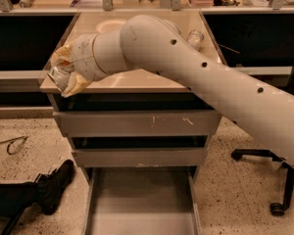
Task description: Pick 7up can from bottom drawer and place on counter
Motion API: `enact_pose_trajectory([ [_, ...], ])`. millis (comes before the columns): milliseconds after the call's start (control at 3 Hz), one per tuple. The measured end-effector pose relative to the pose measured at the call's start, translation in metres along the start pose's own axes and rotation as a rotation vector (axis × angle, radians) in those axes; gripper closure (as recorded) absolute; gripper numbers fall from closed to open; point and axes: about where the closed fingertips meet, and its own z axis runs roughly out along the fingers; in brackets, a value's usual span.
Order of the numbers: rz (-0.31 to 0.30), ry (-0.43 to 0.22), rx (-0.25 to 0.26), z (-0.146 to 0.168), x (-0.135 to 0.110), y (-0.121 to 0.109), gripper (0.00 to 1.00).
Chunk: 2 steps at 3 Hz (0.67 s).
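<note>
Now the tool (64, 75) is squeezing the 7up can (56, 76) between its fingers, holding it right at the front left corner of the counter (137, 82). The bottom drawer (142, 204) is hanging open with no can inside, so I think only the setting down is waiting.

pincer (63, 77) holding 7up can (56, 76): over counter (137, 81) front-left corner | bottom drawer (142, 204): below, pulled out

Probably office lab, wheeled chair base (288, 190), claw (63, 78) at counter (147, 80) corner
</note>
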Motion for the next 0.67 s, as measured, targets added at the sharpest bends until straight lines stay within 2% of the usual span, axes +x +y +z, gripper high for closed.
enact_pose_trajectory([
  [333, 0.042, 0.057, 0.031, -0.002, 0.037, -0.003, 1.00],
  [667, 0.097, 0.127, 0.078, 0.000, 0.092, -0.020, 1.00],
])
